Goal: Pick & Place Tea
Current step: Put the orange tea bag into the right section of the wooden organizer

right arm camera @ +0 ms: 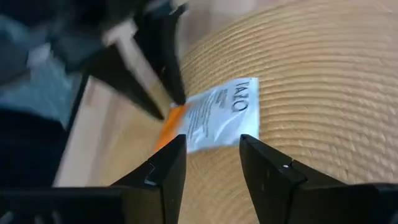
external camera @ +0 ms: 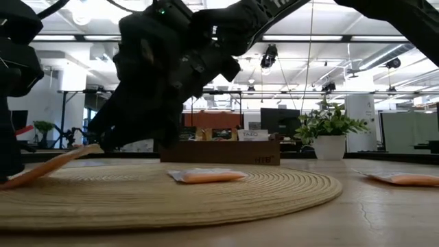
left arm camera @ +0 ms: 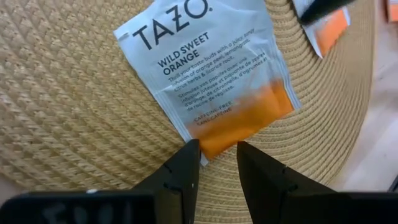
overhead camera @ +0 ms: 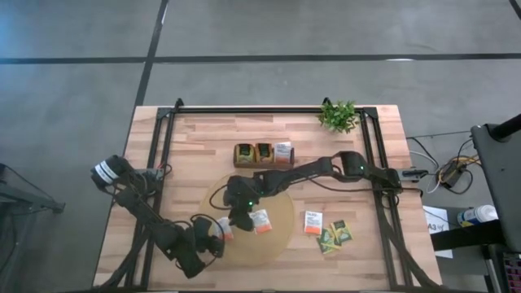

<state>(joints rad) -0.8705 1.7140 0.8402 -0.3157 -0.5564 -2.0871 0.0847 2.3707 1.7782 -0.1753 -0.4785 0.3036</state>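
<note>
Down on the round tan mat (overhead camera: 273, 232), both grippers crowd its side nearest the left arm's base, and little free room is left between them. Across the mat from them, bare wood stretches toward the table (overhead camera: 203, 138) edge, broken only by one white-and-orange sachet (overhead camera: 313, 221) and two green sachets (overhead camera: 335, 236) lying just off the mat. Beyond the mat stands the dark tray (overhead camera: 262, 155) with sachets filed upright in its compartments, and further still the small plant (overhead camera: 339, 115) near the table's corner.

One white-and-orange tea sachet (left arm camera: 205, 81) reads "TAZO" and "WILD SWEET ORANGE"; finer print below is too small to read. It sits on the mat's rim, and the left gripper (left arm camera: 217, 155) has its fingers narrowly apart, pinching the sachet's orange corner; from table height the sachet looks tilted up off the mat. The right gripper (right arm camera: 211, 146) hovers over the same sachet with its fingers spread and nothing between them. A second white-and-orange sachet (overhead camera: 261, 220) lies flat on the mat just beside the right gripper.
</note>
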